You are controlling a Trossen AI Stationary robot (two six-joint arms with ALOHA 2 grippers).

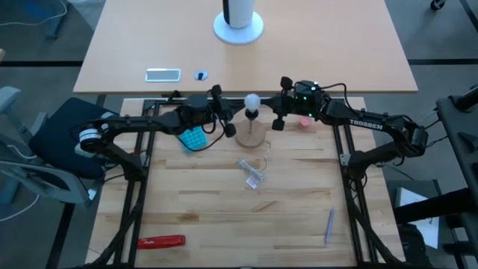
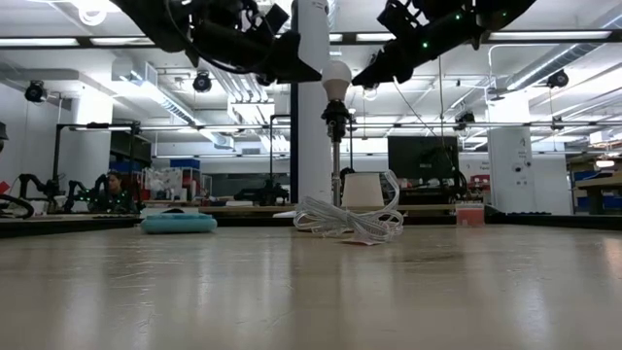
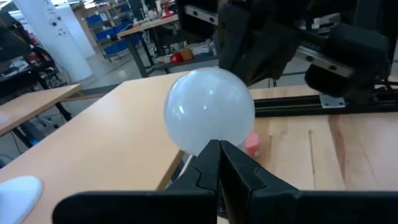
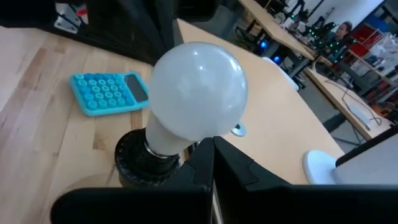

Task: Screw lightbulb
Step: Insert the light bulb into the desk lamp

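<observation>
We count 1 lightbulb (image 1: 252, 100) seated in 1 black socket (image 4: 140, 155), 2 grippers flanking: left gripper (image 1: 227, 122) & right gripper (image 1: 278, 112), fingers together, holding nothing.

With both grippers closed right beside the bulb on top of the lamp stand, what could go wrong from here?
1. The lightbulb sits in the black socket atop a thin pole on a small wooden base; a sideways nudge might tip the stand.
2. The left gripper and right gripper are shut close to the glass; a small arm motion might knock it.
3. The white cord lies loose beside the base and might snag.
</observation>
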